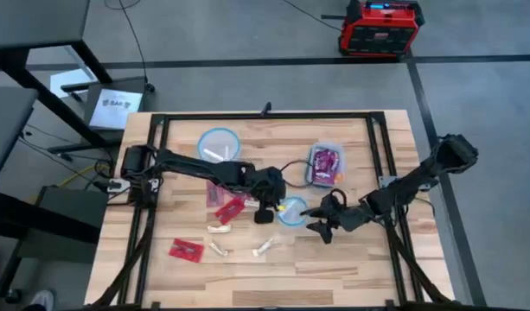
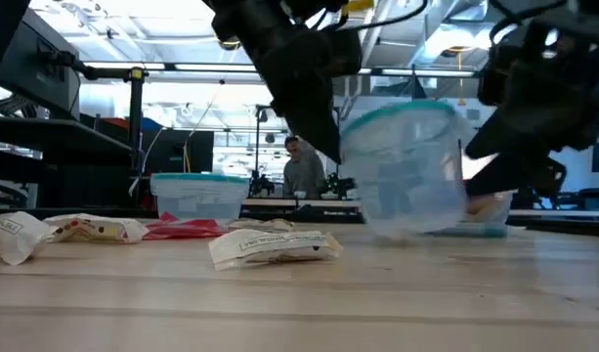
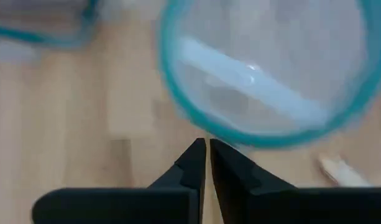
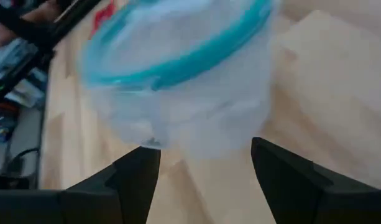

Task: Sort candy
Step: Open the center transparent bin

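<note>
Wooden surface [image 1: 334,259] carries scattered candy [image 1: 186,250]; left tool [image 1: 265,213], fingers together, and right tool [image 1: 321,226], spread, flank the round container [image 1: 291,211].

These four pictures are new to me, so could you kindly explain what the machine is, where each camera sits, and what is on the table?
Two dark robot arms work at a wooden table. One camera looks straight down, one sits at table-top height, one rides each wrist. The left gripper, fingers shut and empty, hangs beside a small round clear container. The right gripper, open, faces the same container from the other side. Wrapped candy lies loose on the wood, and a larger round container and a rectangular container hold some.
</note>
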Tool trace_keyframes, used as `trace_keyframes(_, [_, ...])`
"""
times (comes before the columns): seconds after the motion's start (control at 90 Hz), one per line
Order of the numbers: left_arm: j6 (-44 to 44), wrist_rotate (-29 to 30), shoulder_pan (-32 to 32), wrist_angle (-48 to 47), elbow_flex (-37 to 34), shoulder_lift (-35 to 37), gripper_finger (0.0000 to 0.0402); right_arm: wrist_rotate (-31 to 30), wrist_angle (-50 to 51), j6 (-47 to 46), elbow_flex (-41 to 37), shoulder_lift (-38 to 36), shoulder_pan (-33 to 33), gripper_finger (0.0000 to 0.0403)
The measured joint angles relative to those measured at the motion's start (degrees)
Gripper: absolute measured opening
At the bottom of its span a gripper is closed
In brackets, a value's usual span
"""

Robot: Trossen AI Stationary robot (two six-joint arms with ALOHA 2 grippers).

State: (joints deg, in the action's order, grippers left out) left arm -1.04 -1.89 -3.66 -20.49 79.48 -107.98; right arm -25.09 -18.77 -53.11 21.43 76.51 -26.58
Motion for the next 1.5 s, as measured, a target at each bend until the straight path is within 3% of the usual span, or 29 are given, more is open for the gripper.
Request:
trace_keyframes(0.544, [1.95,0.15,-3.41,1.00,0.15,0.02,0.0013,0.99,24.23,3.52,0.00,-13.35,4.64,0.0240])
trace_keyframes(0.7, [1.66,0.55,-3.34,0.61,0.24,0.04,0.0013,3.46,27.39,3.44,0.00,-19.34,2.62,0.0240])
trace_keyframes(0.867, [0.85,0.64,-3.32,-2.64,3.31,0.04,0.0013,3.95,24.20,0.90,0.04,-21.48,-3.29,0.0240])
trace_keyframes(1.133, [-4.06,0.70,-3.27,-5.29,9.08,0.22,0.0013,0.86,16.48,0.91,0.07,-13.23,-12.58,0.0240])
trace_keyframes(1.356, [-6.21,0.77,-2.21,1.09,9.14,0.22,0.0013,0.20,10.91,0.42,0.04,-0.92,-11.18,0.0240])
trace_keyframes(1.5, [-6.45,0.87,-1.17,0.53,9.11,0.22,0.0013,0.32,-1.27,3.73,0.04,6.25,-10.44,0.0240])
